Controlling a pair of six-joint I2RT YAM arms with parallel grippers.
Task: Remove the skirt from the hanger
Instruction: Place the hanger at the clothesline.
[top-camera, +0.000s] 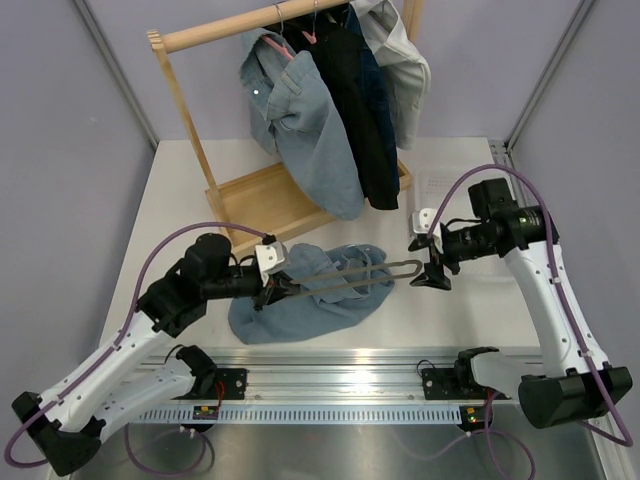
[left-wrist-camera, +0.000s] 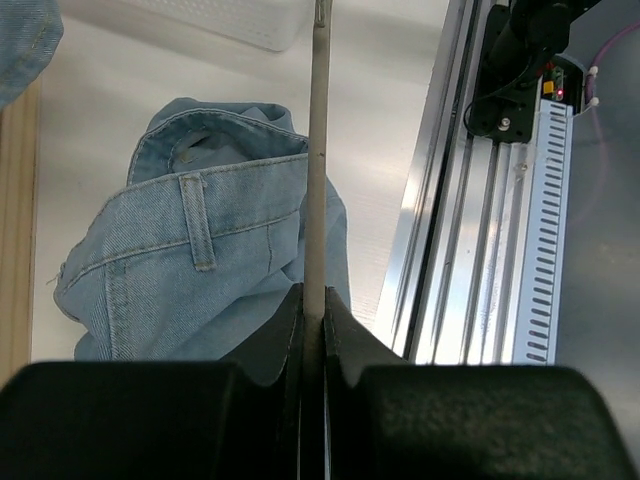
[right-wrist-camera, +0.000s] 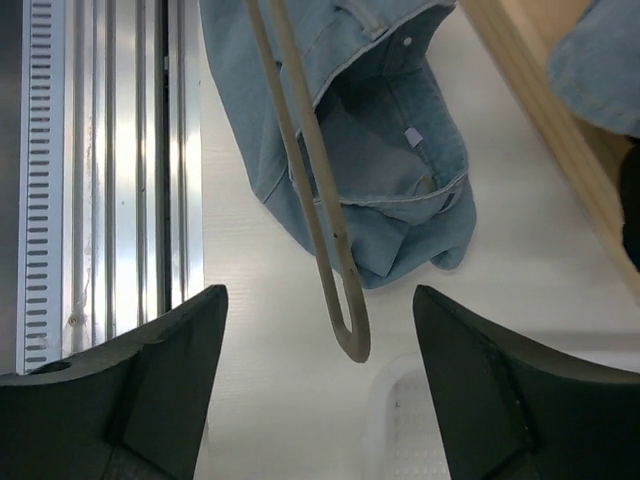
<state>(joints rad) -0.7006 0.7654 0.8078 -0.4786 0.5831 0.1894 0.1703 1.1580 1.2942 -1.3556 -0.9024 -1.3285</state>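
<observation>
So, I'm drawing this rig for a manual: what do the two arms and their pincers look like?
Both the left arm and the right arm have white link shells, black joints and black bases. A thin purple cable loops along each. The left pincer and right pincer have black wedge-shaped fingers, with a white bracket at each wrist.

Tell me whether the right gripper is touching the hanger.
Apart. The right wrist view shows the hanger ending between the right gripper's open jaws, table visible either side.

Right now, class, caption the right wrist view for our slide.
Open right tool flanks the hanger tip; denim skirt lies beyond.
</observation>
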